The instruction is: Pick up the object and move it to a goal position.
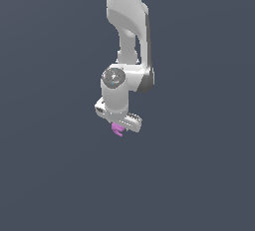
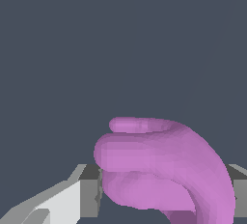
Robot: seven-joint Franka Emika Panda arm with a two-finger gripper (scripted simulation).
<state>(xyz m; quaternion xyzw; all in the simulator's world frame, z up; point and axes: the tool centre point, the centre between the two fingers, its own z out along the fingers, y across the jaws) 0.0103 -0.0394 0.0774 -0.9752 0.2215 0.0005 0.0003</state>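
1. I see the gripper [image 1: 119, 127] pointing down, its fingers [image 2: 90, 189] pressed against both sides of the purple object [image 1: 117, 130], clamped on it.
2. In the exterior view the object's prongs stick out below the fingertips, toward 6 o'clock.
3. Plain dark grey space lies open on every side of the arm [image 1: 127, 21].

On my feed: backdrop [image 1: 45, 175] plain dark slate-grey, uniform across exterior view. Wrist view shows same flat grey. Can't tell floor from wall. Lighting even, soft.
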